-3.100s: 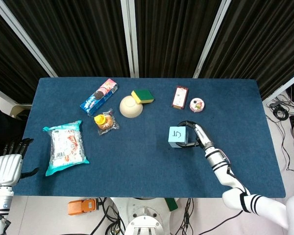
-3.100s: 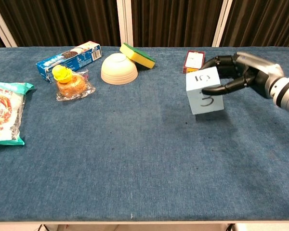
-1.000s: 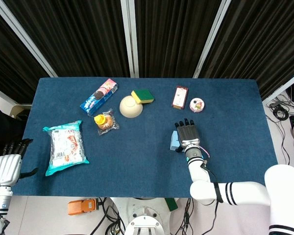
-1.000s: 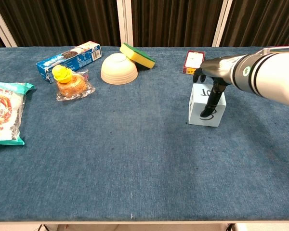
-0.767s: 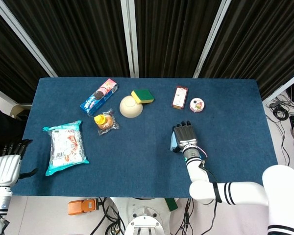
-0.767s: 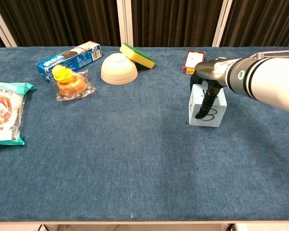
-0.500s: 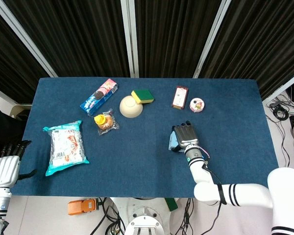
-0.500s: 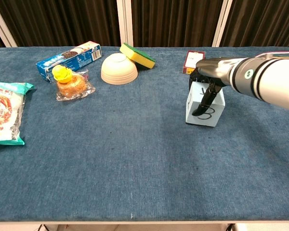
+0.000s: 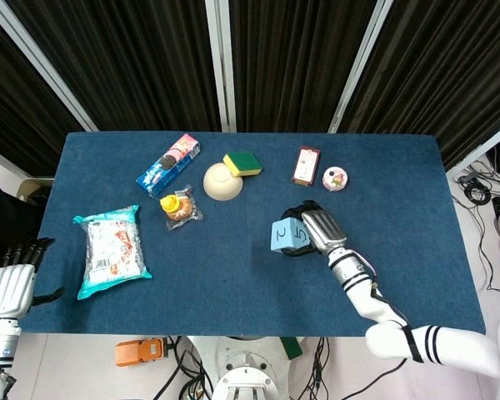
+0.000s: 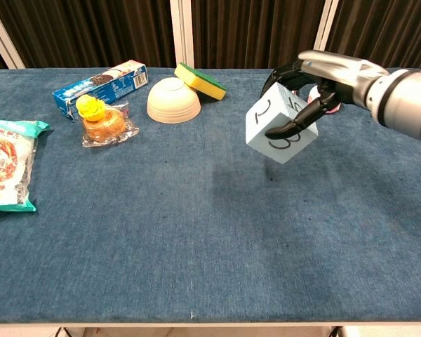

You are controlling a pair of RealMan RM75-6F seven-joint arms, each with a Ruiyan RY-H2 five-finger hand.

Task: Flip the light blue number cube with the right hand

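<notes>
The light blue number cube is lifted off the table and tilted, its "2" face turned up in the head view. My right hand grips it from the right side, with fingers curled over its top and front faces. The cube's shadow lies on the cloth below it in the chest view. My left hand hangs off the table's left edge, fingers apart, holding nothing.
A cookie box, overturned bowl, green-and-yellow sponge, wrapped yellow snack, large teal snack bag, red card box and small round pink item lie on the blue table.
The cube stood on the table under my right hand's fingers; now the hand has lifted it up and leftward, and it is tilted with another face up.
</notes>
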